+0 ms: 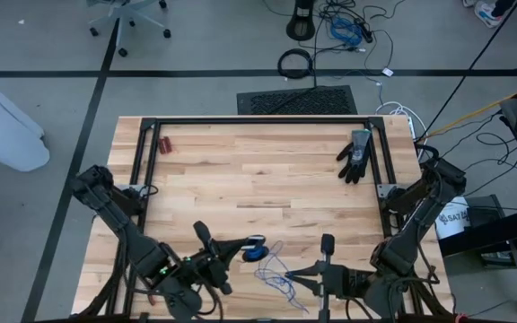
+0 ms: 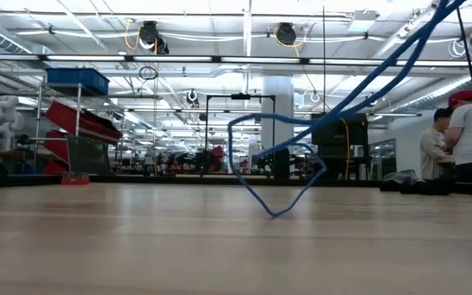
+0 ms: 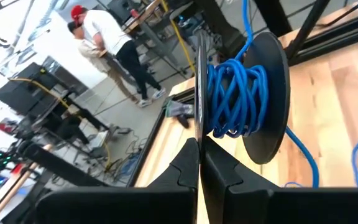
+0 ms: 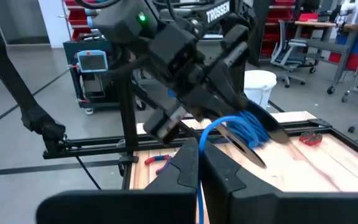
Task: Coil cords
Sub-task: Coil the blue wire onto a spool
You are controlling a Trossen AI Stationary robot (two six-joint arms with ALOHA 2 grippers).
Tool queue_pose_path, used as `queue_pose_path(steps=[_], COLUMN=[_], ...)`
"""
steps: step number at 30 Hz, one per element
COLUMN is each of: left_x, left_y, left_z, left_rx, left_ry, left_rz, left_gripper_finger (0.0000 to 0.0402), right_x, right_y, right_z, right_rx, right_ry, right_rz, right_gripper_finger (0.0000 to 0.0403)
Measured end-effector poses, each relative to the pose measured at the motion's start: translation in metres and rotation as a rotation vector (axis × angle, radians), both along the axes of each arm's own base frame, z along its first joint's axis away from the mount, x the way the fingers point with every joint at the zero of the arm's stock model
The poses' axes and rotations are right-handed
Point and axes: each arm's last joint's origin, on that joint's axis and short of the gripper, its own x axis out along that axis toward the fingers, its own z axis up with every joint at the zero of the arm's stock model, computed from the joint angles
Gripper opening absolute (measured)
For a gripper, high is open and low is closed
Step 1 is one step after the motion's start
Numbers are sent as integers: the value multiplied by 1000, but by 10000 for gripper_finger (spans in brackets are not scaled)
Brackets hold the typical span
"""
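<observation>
Gripping a dark spool (image 3: pixel 263 93) by one flange, the left gripper (image 3: pixel 199 152) sits near the front edge of the table (image 1: pixel 240 170), left of centre; fingers pinched tight on the flange edge. Blue cord (image 3: pixel 235 93) is wound in many turns around the spool's core, between its two discs. In the high view the spool shows as a blue patch just right of the left gripper (image 1: pixel 212 249).

From the spool a loose length of cord (image 1: pixel 276 274) trails right across the wood in untidy loops, lying between the two grippers. Right gripper (image 1: pixel 323 269) is at the front edge too, right of centre, fingers clenched on the cord; in the right wrist view the blue strand (image 4: pixel 219 127) arches up from between its closed fingers (image 4: pixel 185 162) toward the spool held by the other arm. Right gripper (image 4: pixel 199 163) points at the left arm, close to it.

Low view: cord (image 2: pixel 277 176) hangs slack in the air, one bend touching the tabletop, another strand running up and out at the upper right.

Black glove (image 1: pixel 356 154) lies at the far right of the table, well apart from the cord. Small red item (image 1: pixel 165 144) lies at the far left. Two people (image 3: pixel 107 40) stand in the room beyond the table.
</observation>
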Motion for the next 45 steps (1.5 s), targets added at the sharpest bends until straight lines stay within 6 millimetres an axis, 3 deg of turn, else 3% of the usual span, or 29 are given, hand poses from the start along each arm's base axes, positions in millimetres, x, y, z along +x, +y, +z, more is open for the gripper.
queue_pose_path(steps=[10,19,32,45], left_x=[25,35,40,30], left_y=[8,11,7,-4], left_z=[-11,-8,1,15], left_rx=[-1,-68,-178,-265], left_ry=[-26,-87,-167,-273], left_rz=[66,78,23,10], left_gripper_finger=[6,6,6,6], right_x=[19,44,73,74], right_y=[1,-1,-10,-13], right_z=[-9,-25,-52,-64], right_rx=[-53,-97,-164,-192], right_ry=[-25,-25,11,89], right_rz=[-24,-21,-111,-145], right_gripper_finger=[0,0,0,0])
